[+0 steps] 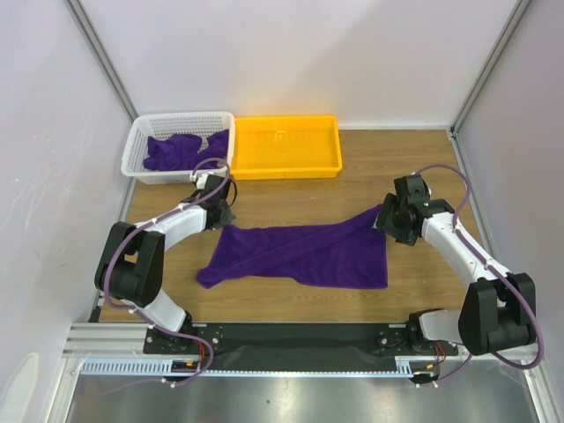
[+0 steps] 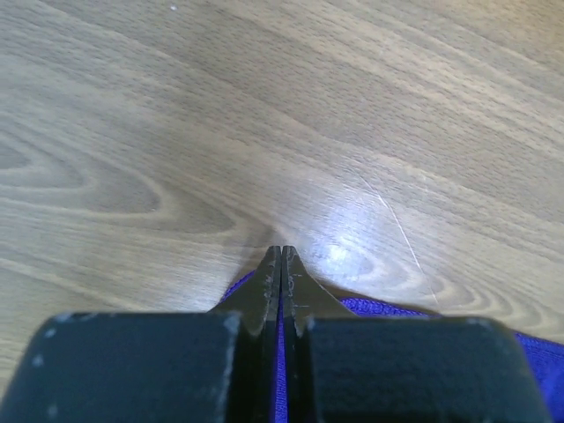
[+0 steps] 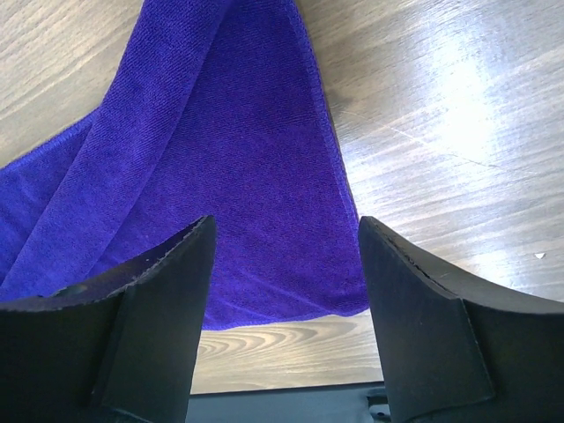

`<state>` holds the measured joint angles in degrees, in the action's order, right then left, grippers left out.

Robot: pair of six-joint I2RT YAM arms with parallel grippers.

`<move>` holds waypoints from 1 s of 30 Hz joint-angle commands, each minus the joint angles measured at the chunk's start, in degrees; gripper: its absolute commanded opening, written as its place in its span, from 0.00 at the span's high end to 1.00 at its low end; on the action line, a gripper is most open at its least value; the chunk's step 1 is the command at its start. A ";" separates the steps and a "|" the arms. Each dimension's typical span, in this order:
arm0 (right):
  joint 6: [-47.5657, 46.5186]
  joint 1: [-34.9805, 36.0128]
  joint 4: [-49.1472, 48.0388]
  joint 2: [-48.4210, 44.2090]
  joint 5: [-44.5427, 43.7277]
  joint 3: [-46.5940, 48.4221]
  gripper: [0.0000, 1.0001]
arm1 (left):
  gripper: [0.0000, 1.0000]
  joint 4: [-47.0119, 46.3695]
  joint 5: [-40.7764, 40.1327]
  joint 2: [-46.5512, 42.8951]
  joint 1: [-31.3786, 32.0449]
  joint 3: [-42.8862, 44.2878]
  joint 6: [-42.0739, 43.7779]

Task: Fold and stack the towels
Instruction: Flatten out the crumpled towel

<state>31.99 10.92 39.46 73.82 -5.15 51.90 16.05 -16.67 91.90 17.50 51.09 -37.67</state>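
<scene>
Left tool [image 2: 281, 253] closed, towel [image 2: 539, 351] mostly hidden beneath

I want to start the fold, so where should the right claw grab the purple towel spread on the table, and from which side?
Pinch the towel at its far right corner, coming down from above. That corner juts out toward the open right claw, opposite the corner the left claw is over.
</scene>
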 commanded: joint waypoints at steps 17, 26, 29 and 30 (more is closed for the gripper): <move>1.59 2.35 0.44 2.73 0.84 0.49 0.30 | 0.99 0.99 -15.24 -2.42 -1.50 6.56 -0.39; 2.64 2.44 1.41 2.12 1.89 -0.39 0.30 | 0.28 1.17 0.40 -9.36 -1.41 -0.11 3.39; 2.47 2.44 1.67 2.29 2.51 -0.57 0.30 | 0.23 0.74 2.24 -11.21 -1.33 -2.57 3.92; 2.38 2.44 1.84 2.29 2.68 -0.66 0.30 | 0.22 0.47 2.43 -11.47 -1.06 -3.62 3.92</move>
<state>34.00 13.06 40.14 76.40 -3.51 51.40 17.32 -17.76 82.87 16.23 49.41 -34.98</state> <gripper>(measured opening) 0.700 0.773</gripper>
